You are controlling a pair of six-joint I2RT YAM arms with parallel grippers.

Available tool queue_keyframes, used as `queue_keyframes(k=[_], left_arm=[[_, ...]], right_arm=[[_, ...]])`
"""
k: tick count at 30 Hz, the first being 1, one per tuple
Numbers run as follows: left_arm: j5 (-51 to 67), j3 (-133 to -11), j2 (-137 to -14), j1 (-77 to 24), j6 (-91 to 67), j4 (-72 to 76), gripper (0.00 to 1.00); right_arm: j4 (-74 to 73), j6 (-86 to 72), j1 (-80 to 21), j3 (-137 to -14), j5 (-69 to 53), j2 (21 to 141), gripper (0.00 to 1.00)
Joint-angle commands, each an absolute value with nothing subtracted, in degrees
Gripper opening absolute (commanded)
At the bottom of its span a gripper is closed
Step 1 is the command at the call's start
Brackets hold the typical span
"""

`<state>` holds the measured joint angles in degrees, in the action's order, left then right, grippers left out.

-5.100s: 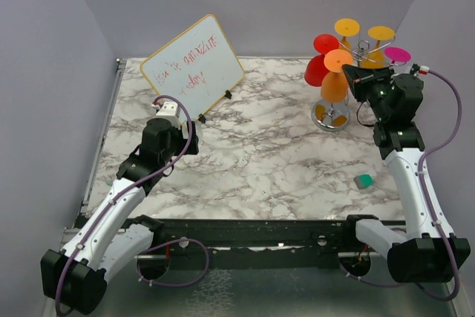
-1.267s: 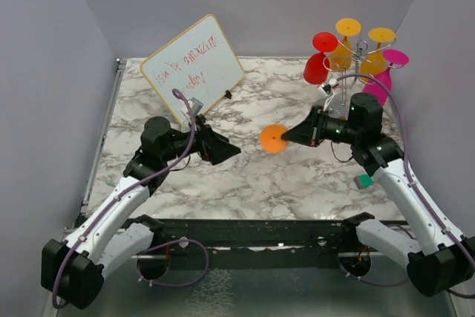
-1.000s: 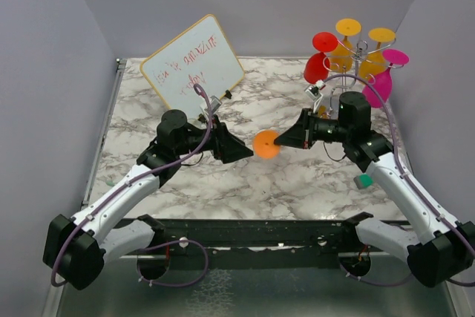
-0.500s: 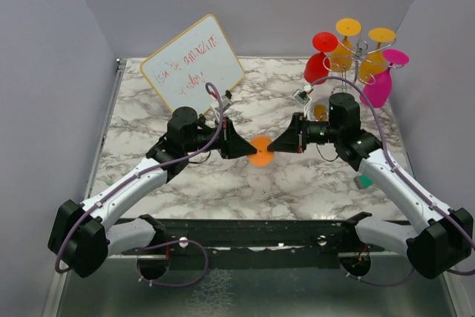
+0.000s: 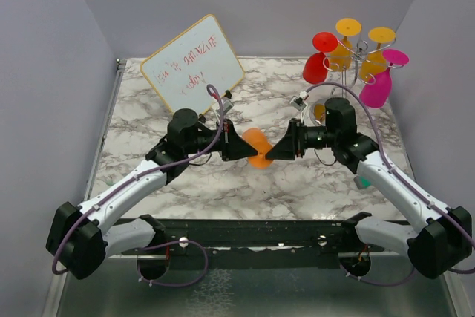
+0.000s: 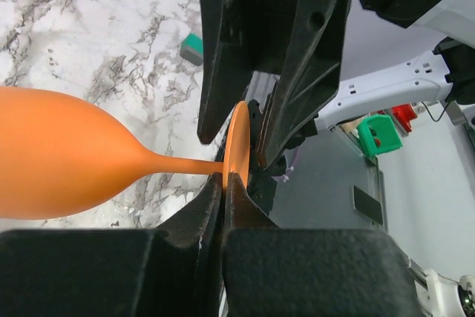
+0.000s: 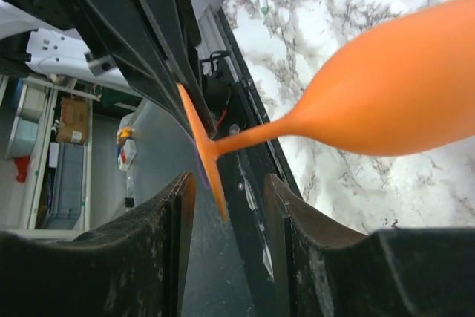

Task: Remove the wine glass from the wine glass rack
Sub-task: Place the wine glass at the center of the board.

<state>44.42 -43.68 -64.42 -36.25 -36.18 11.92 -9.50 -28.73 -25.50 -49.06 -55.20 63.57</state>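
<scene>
Pinches wine glass [image 6: 67,154] foot in left gripper [image 6: 225,182]; straddles it with right gripper [image 7: 226,187] parted, stem sideways off both.

Five wine glasses: one orange wine glass [image 5: 256,148] mid-frame; four upper right: red glass [image 5: 315,70], two yellow-orange glasses [image 5: 347,27], magenta glass [image 5: 376,88]. One wine glass rack [image 5: 361,51]. One whiteboard [image 5: 193,70], upper left. One green block [image 6: 192,48]. Two grippers: left gripper [image 6: 224,183], right gripper [image 7: 225,191].
</scene>
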Motion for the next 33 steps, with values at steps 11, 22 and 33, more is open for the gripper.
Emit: queue_keyframes(k=[11,22,33], left_arm=[[42.8,-41.1,-59.2,-36.8,-37.0,13.7,0.0],[41.2,-37.9,-54.8,-37.0,-38.4,13.7,0.0],[39.9,-35.8,-52.0,-37.1,-39.2,13.5,0.0]], right_arm=[[6.6,-37.7,-33.0,-38.8,-50.4,56.0,0.37],[17.0,-40.5,-36.3,-35.5,-46.8,57.4,0.2],[23.4,-40.5,-37.4,-32.3,-48.6,57.0,0.01]])
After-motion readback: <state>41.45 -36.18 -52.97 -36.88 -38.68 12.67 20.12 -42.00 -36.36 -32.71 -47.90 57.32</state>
